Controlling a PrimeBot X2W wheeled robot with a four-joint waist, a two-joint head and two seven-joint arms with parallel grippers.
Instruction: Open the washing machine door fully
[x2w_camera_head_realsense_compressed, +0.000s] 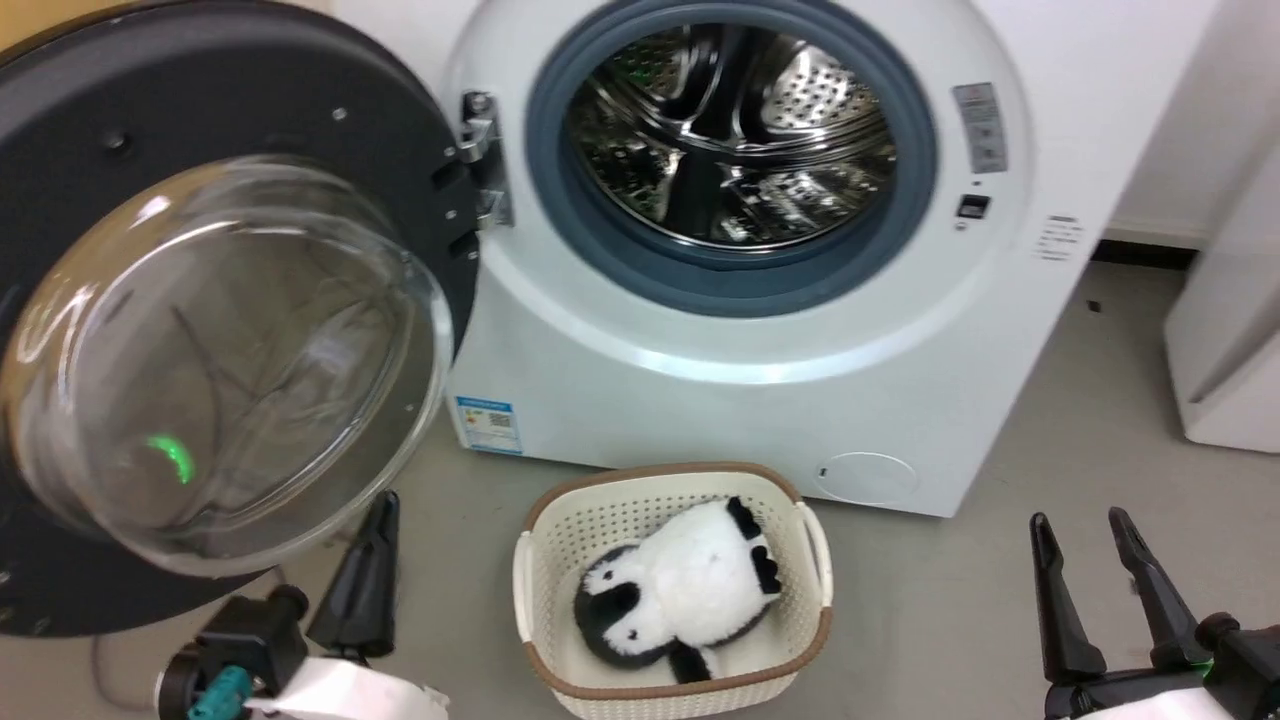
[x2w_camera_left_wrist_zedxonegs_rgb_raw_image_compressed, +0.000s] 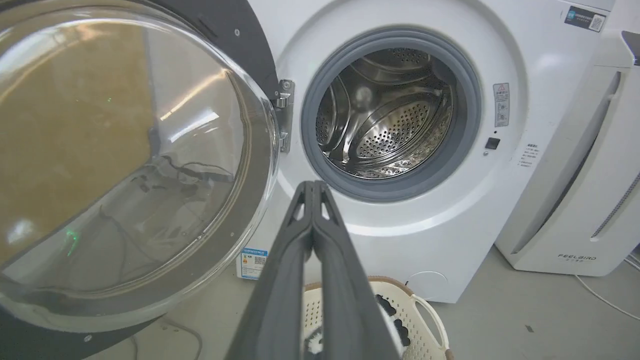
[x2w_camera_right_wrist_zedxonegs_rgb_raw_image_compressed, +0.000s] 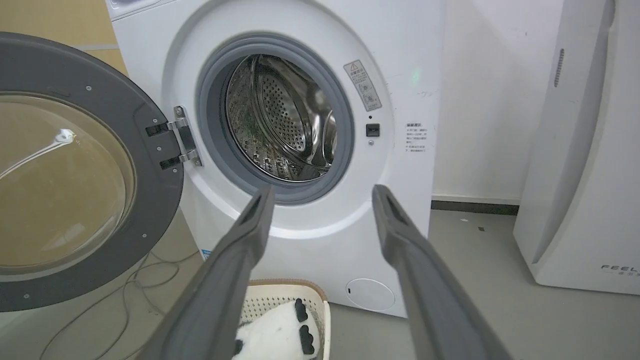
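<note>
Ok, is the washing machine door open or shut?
Open. The washing machine door hangs swung out on its hinge, and the steel drum is exposed.

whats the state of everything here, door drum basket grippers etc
door, open wide, swung out to the left
drum, empty as far as can be seen
flap, shut
basket, on the floor, holds a plush toy
left gripper, shut, fingers together, holding nothing
right gripper, open, holding nothing
</note>
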